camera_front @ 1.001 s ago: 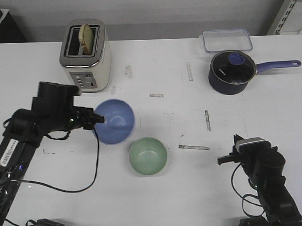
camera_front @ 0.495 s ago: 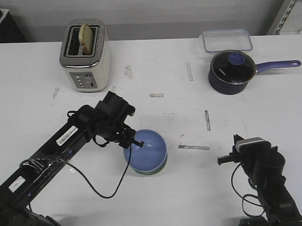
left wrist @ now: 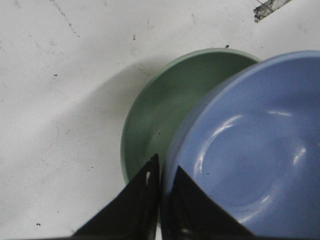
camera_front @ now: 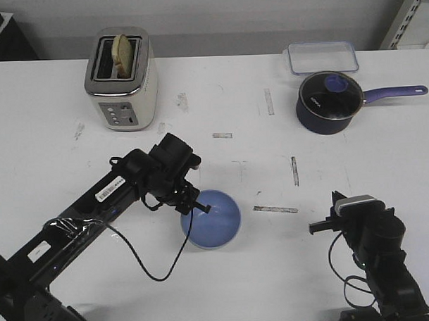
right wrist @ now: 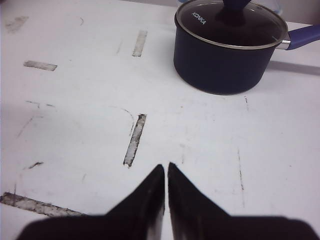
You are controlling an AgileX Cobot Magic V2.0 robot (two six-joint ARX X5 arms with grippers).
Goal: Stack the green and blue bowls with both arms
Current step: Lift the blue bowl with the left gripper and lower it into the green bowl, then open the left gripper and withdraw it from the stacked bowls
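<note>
The pale blue bowl (camera_front: 215, 218) lies over the green bowl near the table's front middle. From the front it covers the green one almost wholly. In the left wrist view the green bowl (left wrist: 157, 107) shows beneath and beside the blue bowl (left wrist: 250, 150), which sits off-centre across it. My left gripper (camera_front: 200, 206) (left wrist: 162, 169) is shut on the blue bowl's rim, one finger inside and one outside. My right gripper (camera_front: 317, 228) (right wrist: 166, 167) rests low at the front right, shut on nothing, well away from the bowls.
A toaster (camera_front: 120, 79) with bread stands at the back left. A dark blue lidded saucepan (camera_front: 330, 101) (right wrist: 225, 50) and a clear lidded box (camera_front: 322, 57) sit at the back right. Grey tape marks (camera_front: 275, 209) dot the white table.
My left arm carried the blue bowl right and toward the front, from beside the green bowl to over it, then lowered it a little. The right arm has not moved.
</note>
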